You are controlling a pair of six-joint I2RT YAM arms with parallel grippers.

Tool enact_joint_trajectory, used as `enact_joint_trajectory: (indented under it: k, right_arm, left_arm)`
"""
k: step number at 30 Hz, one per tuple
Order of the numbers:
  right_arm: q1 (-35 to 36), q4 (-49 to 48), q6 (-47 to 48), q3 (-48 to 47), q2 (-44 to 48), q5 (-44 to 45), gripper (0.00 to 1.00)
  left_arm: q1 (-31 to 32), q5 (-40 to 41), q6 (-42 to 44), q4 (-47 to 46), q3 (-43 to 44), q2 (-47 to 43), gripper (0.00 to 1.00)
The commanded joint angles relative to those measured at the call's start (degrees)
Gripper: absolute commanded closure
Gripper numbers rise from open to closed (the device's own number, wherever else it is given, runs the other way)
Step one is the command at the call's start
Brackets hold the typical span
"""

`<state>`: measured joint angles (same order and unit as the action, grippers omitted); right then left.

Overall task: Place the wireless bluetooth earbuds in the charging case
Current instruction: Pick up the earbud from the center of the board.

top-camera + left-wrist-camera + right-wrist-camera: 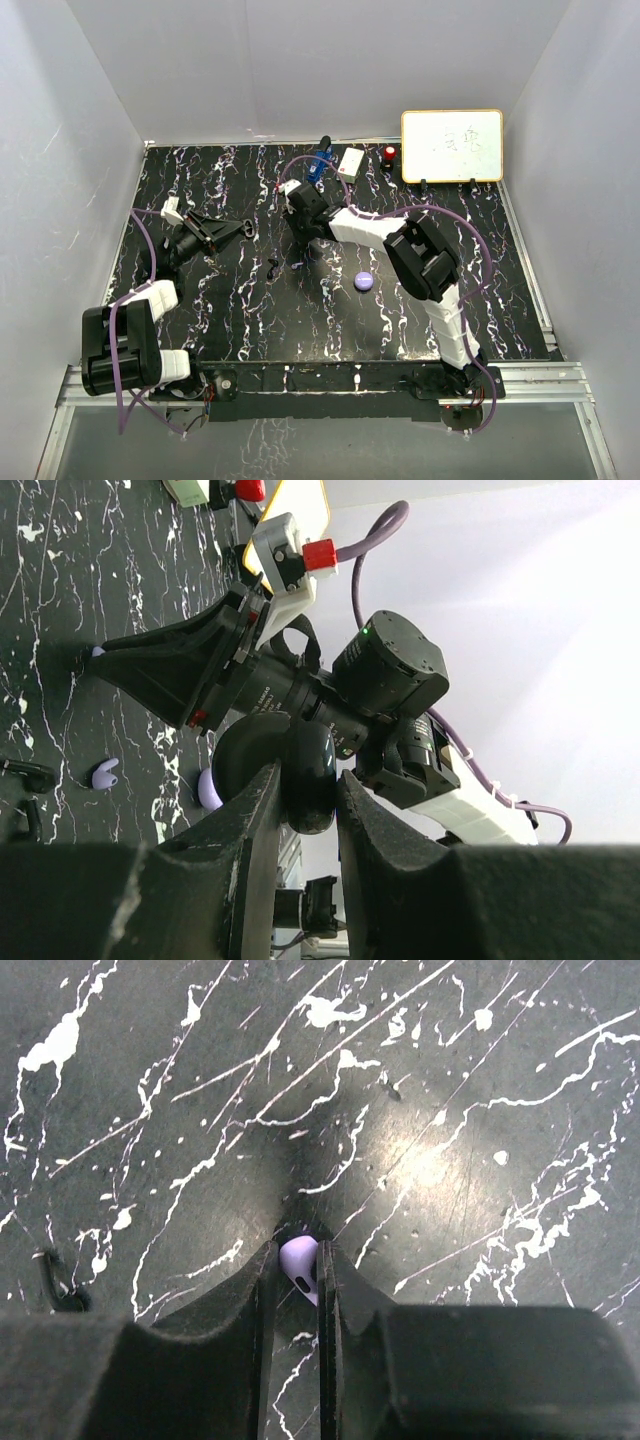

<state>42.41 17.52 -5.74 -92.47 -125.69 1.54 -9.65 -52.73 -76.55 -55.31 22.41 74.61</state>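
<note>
My right gripper (297, 1260) is shut on a lavender earbud (300, 1265), its tips down at the black marbled table. In the top view it (298, 232) stands left of centre. My left gripper (312, 790) is shut on a glossy black round charging case (310, 770) and holds it above the table; in the top view it (240, 229) is at the left. Another lavender earbud (104, 773) and a black earbud (30, 773) lie on the table. A lavender round case (364, 281) sits near the middle and also shows in the left wrist view (208, 788).
A blue gadget (320, 160), a small white box (350, 162) and a red-topped item (390, 153) stand at the back. A whiteboard (452, 146) leans at the back right. Small black pieces (274, 266) lie between the grippers. White walls enclose the table.
</note>
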Motion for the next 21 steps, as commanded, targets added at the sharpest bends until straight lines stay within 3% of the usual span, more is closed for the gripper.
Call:
enact_joint_trajectory:
  k: [1, 11, 21]
  right_arm:
    - [-0.4, -5.6, -1.2, 3.7, 7.9, -1.8, 0.90]
    - [-4.0, -24.5, -7.4, 22.7, 29.9, -9.2, 0.93]
    - [-5.0, -32.5, -10.3, 30.8, 38.5, -13.9, 0.97]
  left_arm:
    - [-0.3, -4.2, 0.0, 0.2, 2.2, 0.6, 1.00]
    - [-0.1, -8.0, -3.0, -2.7, 3.4, 2.9, 1.00]
    - [4.3, -8.2, -7.7, -9.1, 4.4, 5.3, 1.00]
